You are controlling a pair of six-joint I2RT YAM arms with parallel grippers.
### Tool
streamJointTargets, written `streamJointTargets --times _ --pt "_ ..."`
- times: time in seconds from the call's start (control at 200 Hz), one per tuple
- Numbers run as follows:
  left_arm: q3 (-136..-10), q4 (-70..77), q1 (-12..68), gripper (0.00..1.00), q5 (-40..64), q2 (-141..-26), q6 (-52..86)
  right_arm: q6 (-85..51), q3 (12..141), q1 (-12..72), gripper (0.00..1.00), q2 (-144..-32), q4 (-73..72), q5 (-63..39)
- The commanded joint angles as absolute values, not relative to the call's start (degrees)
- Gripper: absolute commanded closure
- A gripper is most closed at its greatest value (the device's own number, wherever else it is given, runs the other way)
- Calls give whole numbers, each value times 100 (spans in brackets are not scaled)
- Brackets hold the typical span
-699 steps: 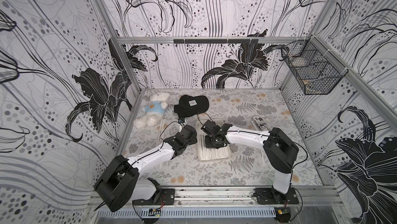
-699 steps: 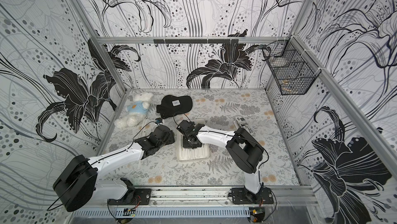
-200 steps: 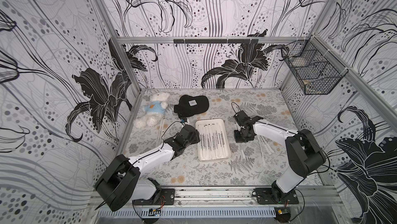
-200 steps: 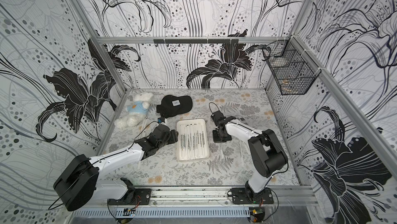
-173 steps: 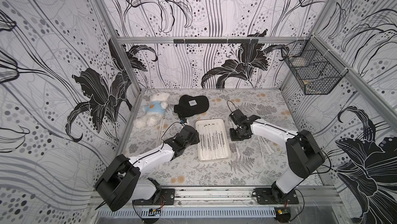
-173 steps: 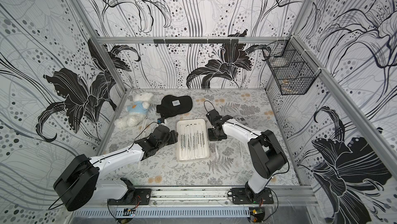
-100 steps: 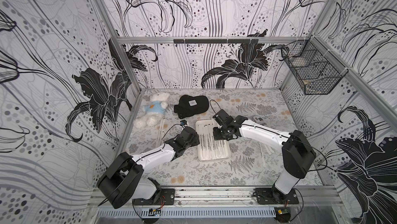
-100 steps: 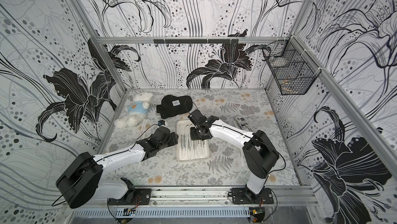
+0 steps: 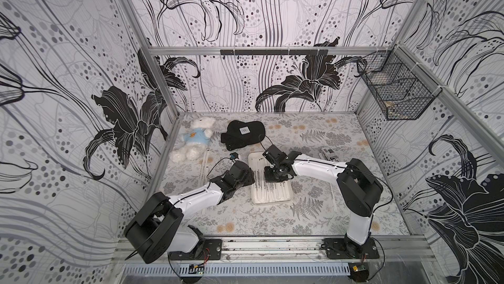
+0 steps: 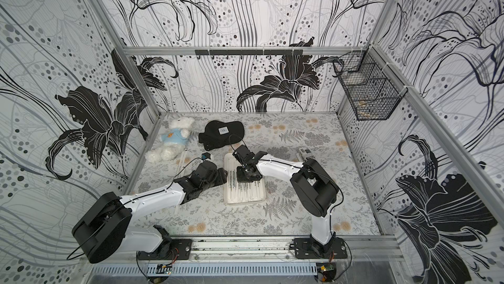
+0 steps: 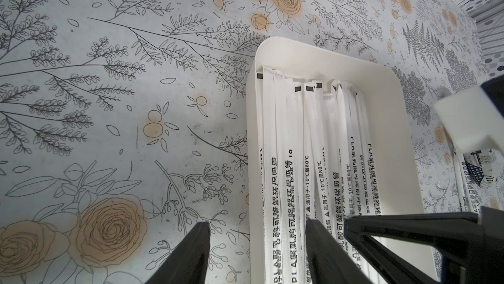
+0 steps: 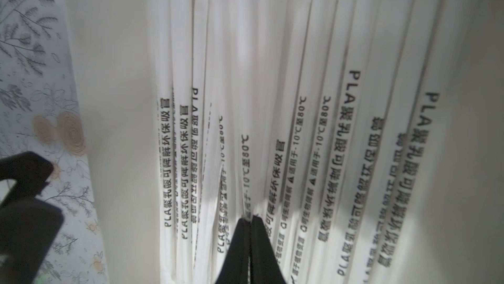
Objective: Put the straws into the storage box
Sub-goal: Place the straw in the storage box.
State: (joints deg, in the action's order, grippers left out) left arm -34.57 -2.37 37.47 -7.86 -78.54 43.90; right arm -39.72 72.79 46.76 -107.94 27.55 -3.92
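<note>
White plastic storage box (image 9: pixel 270 202), one, set between both grippers, lined with paper-wrapped straws (image 11: pixel 294 138) laid lengthwise so they fit: about ten, overlapping, exact count unclear. Right gripper (image 12: pixel 249 220), one, low over the pile, jaws pressed together, apparently pinching a single straw for release. Left gripper (image 11: pixel 257 225), one, jaws half-spread astride the box's wall, likely steadying it. Loose straws (image 11: pixel 469 198) outside: a few.
</note>
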Motion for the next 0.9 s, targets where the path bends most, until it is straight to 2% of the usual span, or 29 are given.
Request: streamJointTargets --times 0.0,0.15,0.391,0.576,0.706,0.891 --pt "-3396 -60 3760 39 -747 -7927 4398 -4178 7150 4720 93 -10959 2647 -506" --pt "-3384 -52 3762 39 -756 -7911 4390 -4210 7153 4720 90 -10944 2690 -441" --pt "-3443 -94 3757 39 -773 -7935 4355 -4088 7303 4720 79 -10594 3003 -310" --pt "-3541 -161 3762 39 -795 -7883 4308 -3918 7194 4525 77 -10126 3352 -72" --pt "-3610 -224 3791 39 -848 -7817 4176 -3744 6624 3913 79 -9459 3587 200" --pt "-3772 -277 4087 38 -1089 -7819 3978 -3317 5535 2521 77 -8465 3841 647"
